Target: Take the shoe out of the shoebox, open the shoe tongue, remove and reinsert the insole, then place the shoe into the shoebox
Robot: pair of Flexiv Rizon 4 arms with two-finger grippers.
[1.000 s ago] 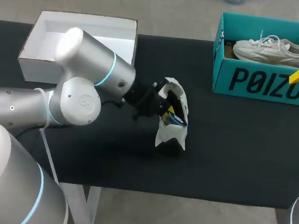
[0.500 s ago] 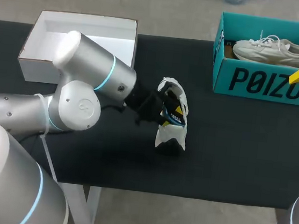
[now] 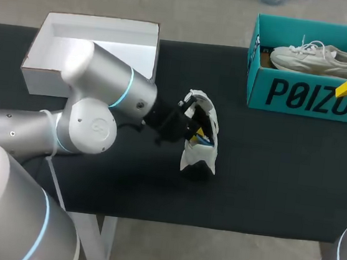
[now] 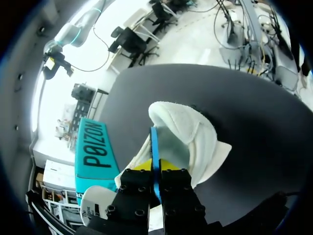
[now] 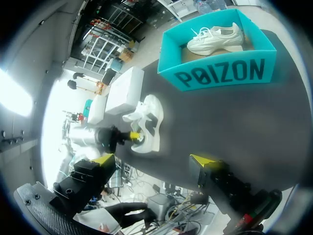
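A white shoe [image 3: 199, 161] stands on the black table near its middle, its opening turned toward my left arm. My left gripper [image 3: 198, 133] is inside that opening. In the left wrist view the left gripper [image 4: 155, 169] is shut on the thin blue edge of the insole [image 4: 154, 144], which rises out of the shoe [image 4: 198, 134]. My right gripper [image 5: 152, 160] hangs open and empty near the table's right edge, in front of the teal shoebox [image 5: 220, 73], far from the shoe [image 5: 146, 122].
The teal shoebox [image 3: 290, 93] at the back right holds a second white shoe [image 3: 316, 58]. An open white box [image 3: 35, 80] sits at the back left, behind my left arm. Bare black tabletop [image 3: 281, 174] lies to the right of the shoe.
My left gripper opened briefly, pushed a little deeper into the shoe, then shut on the insole again. The shoe and the right arm stayed put.
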